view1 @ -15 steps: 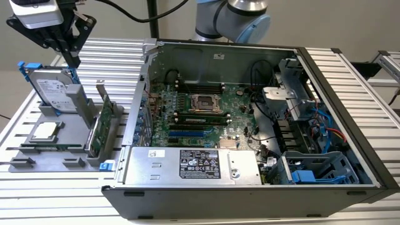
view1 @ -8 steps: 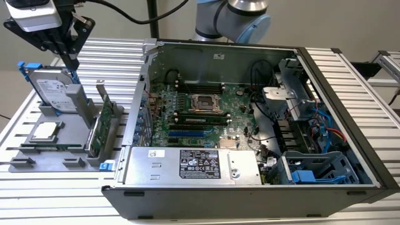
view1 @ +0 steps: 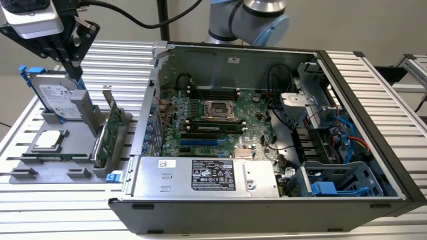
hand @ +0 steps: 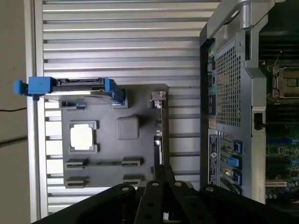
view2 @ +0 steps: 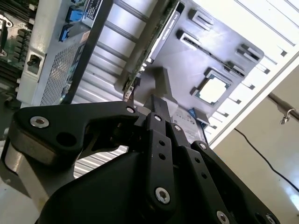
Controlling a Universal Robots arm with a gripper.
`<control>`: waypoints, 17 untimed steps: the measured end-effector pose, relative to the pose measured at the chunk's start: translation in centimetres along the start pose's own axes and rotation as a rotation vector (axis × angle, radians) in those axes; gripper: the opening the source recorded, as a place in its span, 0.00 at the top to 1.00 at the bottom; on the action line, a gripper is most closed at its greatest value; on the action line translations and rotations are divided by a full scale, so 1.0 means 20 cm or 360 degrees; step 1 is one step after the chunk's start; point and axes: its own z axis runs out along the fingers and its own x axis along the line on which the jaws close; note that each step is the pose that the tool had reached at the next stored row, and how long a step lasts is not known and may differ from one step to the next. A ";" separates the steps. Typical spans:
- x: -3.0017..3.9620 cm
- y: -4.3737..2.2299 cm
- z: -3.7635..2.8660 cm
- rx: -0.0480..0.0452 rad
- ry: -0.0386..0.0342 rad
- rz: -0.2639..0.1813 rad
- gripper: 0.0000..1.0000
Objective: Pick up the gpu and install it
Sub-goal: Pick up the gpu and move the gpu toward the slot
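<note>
Nearest in the exterior view is the open computer case (view1: 267, 216). Its labelled power supply (view1: 207, 177) lies along the near wall, and the motherboard (view1: 213, 115) is exposed behind it. To the exterior view's left, on the slatted table (view1: 53, 215), sits a grey fixture tray (view1: 40, 167).

The gpu (view1: 109, 131) stands on edge in a slot along the side of the tray next to the case. Its silver end bracket rises at the far end. In the first wrist view the gpu (hand: 159, 135) is seen edge-on as a thin line.

Further back on the tray lie a processor chip (view1: 50, 140) and an upright hard drive (view1: 57, 97) in a blue frame.

Above the tray's far end hangs the gripper (view1: 76, 76). Its black fingers appear drawn together and have hold of nothing. It is well clear of the card and touches nothing. In the first wrist view the gripper (hand: 163, 171) lines up roughly with the card's upper edge. The arm's blue-capped joint (view1: 257, 17) shows beyond the case.

The card looks light and stiff, but it is probably fragile. Its board components and contact edge should not be pinched. The safest hold seems to be across its thin body at the free upper edge, near mid-length, with board on one side and cooler on the other. A hold there should keep it from tilting.
</note>
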 end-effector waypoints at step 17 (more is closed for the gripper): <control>-0.013 -0.119 -0.006 0.0000 0.0001 -0.0027 1.00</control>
